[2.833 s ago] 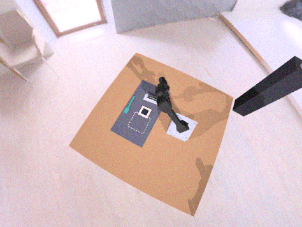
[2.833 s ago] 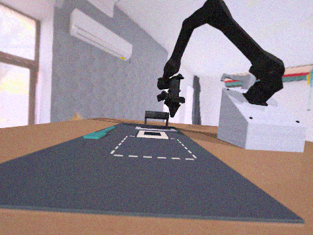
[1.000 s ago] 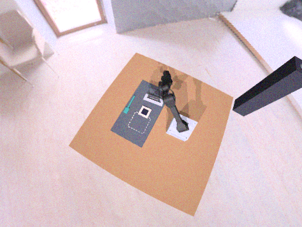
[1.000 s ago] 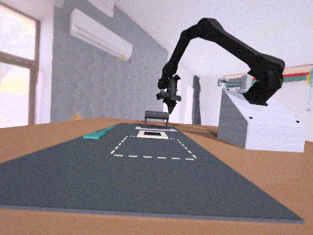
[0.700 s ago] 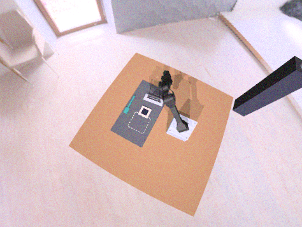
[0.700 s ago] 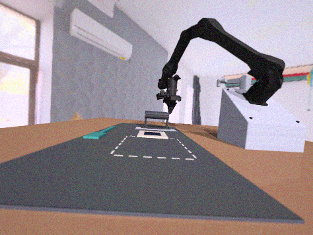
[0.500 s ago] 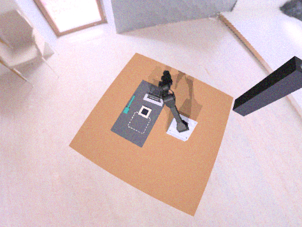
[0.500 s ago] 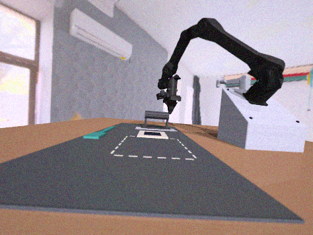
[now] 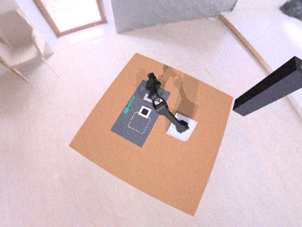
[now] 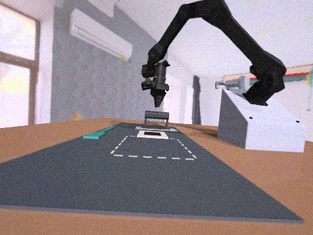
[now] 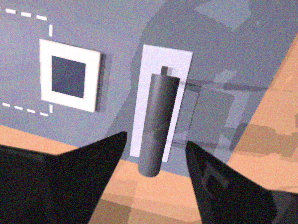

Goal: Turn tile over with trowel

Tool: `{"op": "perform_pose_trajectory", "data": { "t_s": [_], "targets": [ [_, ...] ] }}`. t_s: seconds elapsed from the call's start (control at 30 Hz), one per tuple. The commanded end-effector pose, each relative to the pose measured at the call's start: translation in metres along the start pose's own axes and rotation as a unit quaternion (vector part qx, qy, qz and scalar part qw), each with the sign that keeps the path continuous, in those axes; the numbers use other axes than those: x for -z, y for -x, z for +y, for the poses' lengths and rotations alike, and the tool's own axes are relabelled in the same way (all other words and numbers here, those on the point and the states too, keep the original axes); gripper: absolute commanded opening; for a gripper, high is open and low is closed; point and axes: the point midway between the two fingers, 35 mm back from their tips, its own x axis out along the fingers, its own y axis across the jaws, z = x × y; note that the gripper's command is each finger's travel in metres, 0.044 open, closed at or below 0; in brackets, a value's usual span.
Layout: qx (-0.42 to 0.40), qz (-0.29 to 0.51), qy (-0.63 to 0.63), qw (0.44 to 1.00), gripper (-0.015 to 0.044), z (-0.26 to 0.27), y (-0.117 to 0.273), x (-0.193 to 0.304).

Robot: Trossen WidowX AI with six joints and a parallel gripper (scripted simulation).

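Observation:
The tile [image 9: 144, 111] [image 10: 152, 133] [image 11: 68, 75] lies flat with a cream border and a dark square facing up. It overlaps the far edge of the dashed outline [image 10: 162, 158] [image 11: 51, 30] and lies mostly outside it. Beyond the tile, the trowel rests on the mat, with a pale flat blade [image 9: 146, 97] [image 11: 150, 55] and a raised dark bar handle [image 10: 156, 115] [image 11: 160, 115]. My gripper [image 10: 158, 106] [image 11: 156, 141] is open and empty, pointing down just above the handle. In the wrist view the handle shows between the fingertips, below them.
A teal flat tool [image 9: 126, 109] [image 10: 96, 134] lies along the mat's left side. The dark mat [image 9: 122, 127] [image 10: 148, 191] lies on the orange-brown table [image 9: 159, 172]. The arm's white base block [image 9: 173, 131] [image 10: 274, 138] stands to the right of the mat.

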Motion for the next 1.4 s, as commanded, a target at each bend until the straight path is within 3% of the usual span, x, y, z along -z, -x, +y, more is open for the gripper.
{"op": "perform_pose_trajectory", "data": {
  "t_s": [0.0,1.07,1.23,1.37],
  "targets": [
    [-0.007,0.0,-0.015,1.0,0.027,0.003,0.0,0.001],
    [-0.007,0.0,-0.015,1.0,0.027,0.002,-0.045,0.0],
    [-0.007,0.0,-0.015,1.0,0.0139,0.002,-0.045,0.0],
    [-0.007,0.0,-0.015,1.0,0.013,0.002,-0.045,0.0]
  ]
}}
